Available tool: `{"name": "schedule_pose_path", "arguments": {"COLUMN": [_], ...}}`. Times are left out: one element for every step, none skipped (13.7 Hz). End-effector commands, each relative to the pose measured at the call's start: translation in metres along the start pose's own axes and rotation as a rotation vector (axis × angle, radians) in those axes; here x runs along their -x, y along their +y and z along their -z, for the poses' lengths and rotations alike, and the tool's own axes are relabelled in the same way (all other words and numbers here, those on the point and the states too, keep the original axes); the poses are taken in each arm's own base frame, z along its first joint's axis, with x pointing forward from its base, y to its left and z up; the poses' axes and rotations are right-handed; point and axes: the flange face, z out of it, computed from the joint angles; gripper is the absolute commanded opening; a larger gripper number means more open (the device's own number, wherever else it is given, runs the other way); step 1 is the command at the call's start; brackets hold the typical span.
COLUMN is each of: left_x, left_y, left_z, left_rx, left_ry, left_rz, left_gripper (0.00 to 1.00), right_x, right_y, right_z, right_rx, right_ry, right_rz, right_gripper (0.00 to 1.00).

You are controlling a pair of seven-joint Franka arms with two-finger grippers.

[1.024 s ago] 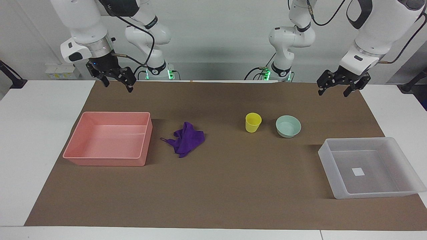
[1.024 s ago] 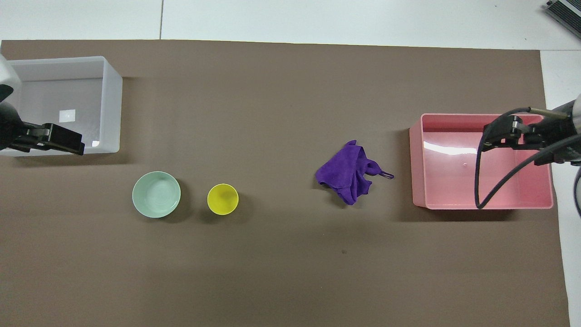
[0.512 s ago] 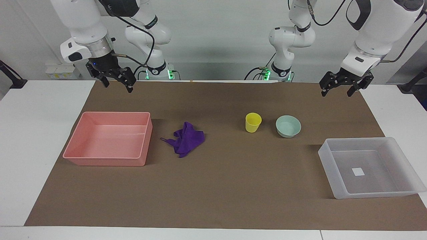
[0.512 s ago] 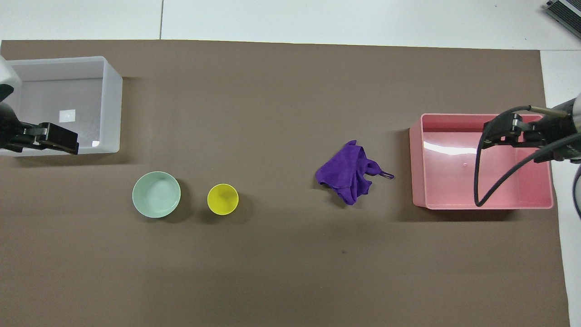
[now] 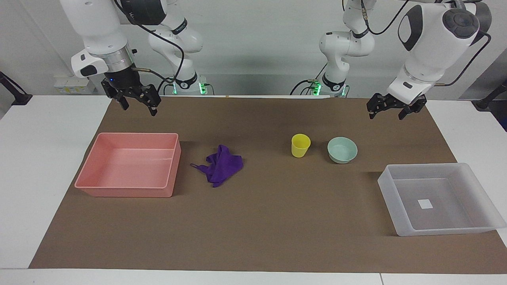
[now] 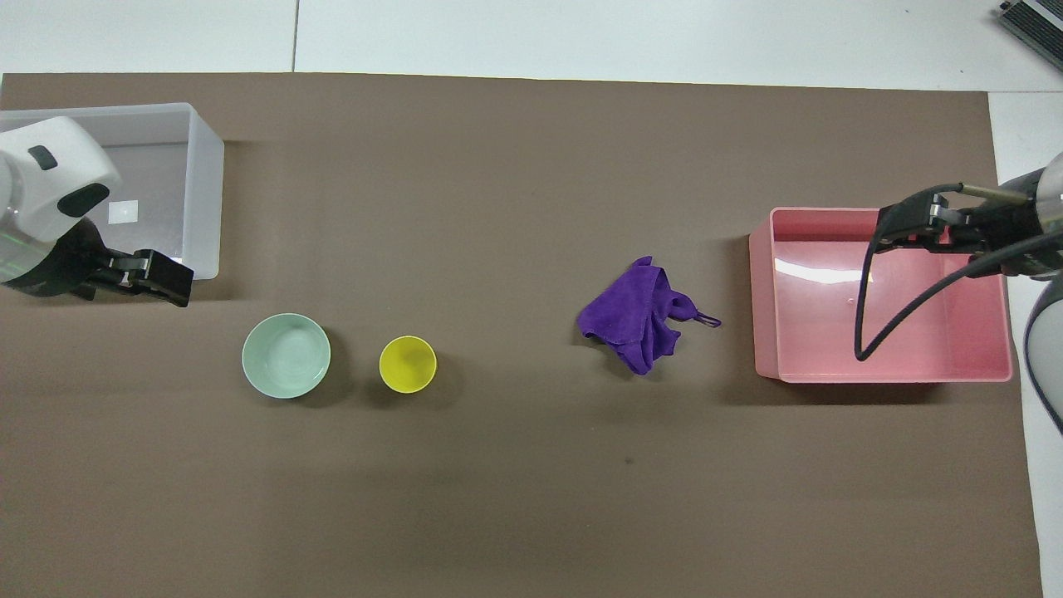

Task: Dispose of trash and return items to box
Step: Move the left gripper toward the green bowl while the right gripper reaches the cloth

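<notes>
Fingers of the left end effector (image 5: 385, 112) stand spread and hold nothing; it hangs over the brown mat (image 5: 261, 221) at the left arm's end. The right end effector (image 5: 138, 105) is likewise released and empty, over the mat's edge at the right arm's end. Below, the rag (image 5: 220, 169) lies beside the pink tray (image 5: 127, 193). Toward the left arm's end stand the cup (image 5: 300, 145) and bowl (image 5: 342, 150), apart. The box (image 5: 389, 194) sits farther from the robots on the surface (image 5: 39, 166).
</notes>
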Motion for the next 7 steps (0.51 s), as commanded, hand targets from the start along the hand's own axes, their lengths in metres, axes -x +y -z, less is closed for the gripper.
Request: {"name": "schedule_pose_path", "arguments": {"left_x": [0.008,0.006,0.002,0.0,0.001,0.001,0.0], "left_y": [-0.004,-0.004,-0.003,0.002,0.003,0.004,0.006], "left_z": [-0.004,-0.007,-0.011,-0.017,-0.027,-0.043,-0.058], "left_rx": [-0.02,-0.015,-0.015,-0.017,-0.017,-0.018,-0.017], "left_ry": [0.013,0.019,0.025,0.015,-0.006,-0.023,-0.012], "left_rz": [0.013,0.016,0.014,0.007,0.005,0.002,-0.002], "left_gripper": [1.0,1.0,1.0,1.0,1.0,1.0,1.0], "right_x": [-0.001,-0.005,-0.007,-0.006,-0.005,-0.008,-0.01], "right_y": [-0.001,-0.004,-0.007,-0.017,-0.022,-0.024,-0.029], "right_z": [-0.013,-0.019,-0.027,-0.036,-0.046,-0.057,-0.072], "right_rx": [-0.018,-0.022,-0.023,-0.016,-0.017,-0.02,-0.023], "right_ry": [0.025,0.033,0.038,0.042,0.048,0.057,0.058], "right_rz": [-0.017,-0.035,-0.041,-0.023,-0.025,-0.041,-0.048], "right_gripper": [1.0,1.0,1.0,1.0,1.0,1.0,1.0]}}
